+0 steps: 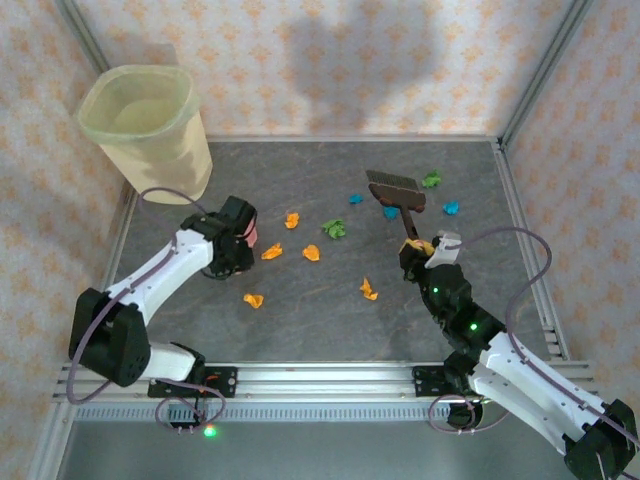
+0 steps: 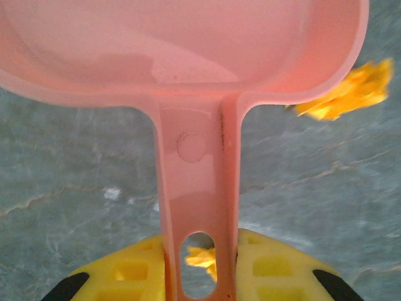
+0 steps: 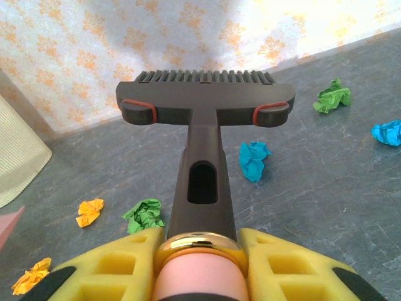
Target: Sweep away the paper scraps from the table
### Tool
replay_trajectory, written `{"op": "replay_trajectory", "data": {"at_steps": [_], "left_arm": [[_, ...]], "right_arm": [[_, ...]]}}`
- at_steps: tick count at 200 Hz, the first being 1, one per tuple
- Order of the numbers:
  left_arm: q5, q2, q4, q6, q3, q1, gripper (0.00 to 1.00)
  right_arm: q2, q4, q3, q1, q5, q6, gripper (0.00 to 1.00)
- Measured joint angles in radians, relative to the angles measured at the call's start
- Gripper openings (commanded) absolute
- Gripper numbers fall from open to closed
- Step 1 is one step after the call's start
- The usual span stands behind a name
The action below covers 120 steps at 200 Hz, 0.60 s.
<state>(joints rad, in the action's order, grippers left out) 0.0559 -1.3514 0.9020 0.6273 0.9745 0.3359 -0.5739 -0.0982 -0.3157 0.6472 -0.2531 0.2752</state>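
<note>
**While the dustpan moves at the left, the brush has scraps to gather**

Since the paper scraps point(image 1: 311, 252) lie scattered across the middle of the desk point(image 1: 300, 330), between the two arms, the step in hand looks like the sweep toward the pan. At far left stands a pale bin point(image 1: 145, 125). Right of it, the left end effector point(image 2: 200, 269) is clamped on the handle of the pink dustpan point(image 2: 188, 50), and one orange wad lies just beside the pan's right rim. Orange wads sit nearest the pan, a green one lies mid-desk, and teal and green ones lie farther right around the brush point(image 3: 203, 100). The right end effector point(image 3: 200, 263) grips the brush by its handle, jaws tight on it.

To do this well, I judge the brush should come down beyond the far-right wads and draw them leftward in low, short strokes, with the pan's lip flat on the desk so nothing slips under.

Hard to tell: whether the bristles or the pan's lip touch the desk. The pan's front edge is cut off in the left wrist view, and from above the arm covers most of it.
</note>
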Motion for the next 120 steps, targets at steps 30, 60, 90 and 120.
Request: {"op": "replay_trajectory", "data": {"at_steps": [30,60,90,120], "left_arm": [[0.084,0.052,-0.054,0.004,-0.118,-0.049,0.01],[0.129,0.045,-0.114,0.02,-0.188,-0.055,0.18],[0.126,0.014,-0.146,0.034,-0.2,-0.055,0.35],[0.119,-0.011,-0.151,0.037,-0.2,-0.055,0.42]], "right_arm": [[0.0,-0.002,0.003,0.0,0.008,0.0,0.0],[0.0,-0.008,0.007,0.0,0.01,0.0,0.0],[-0.003,-0.011,0.009,0.0,0.011,0.0,0.0],[-0.014,-0.016,0.009,0.0,0.014,0.0,0.0]]}}
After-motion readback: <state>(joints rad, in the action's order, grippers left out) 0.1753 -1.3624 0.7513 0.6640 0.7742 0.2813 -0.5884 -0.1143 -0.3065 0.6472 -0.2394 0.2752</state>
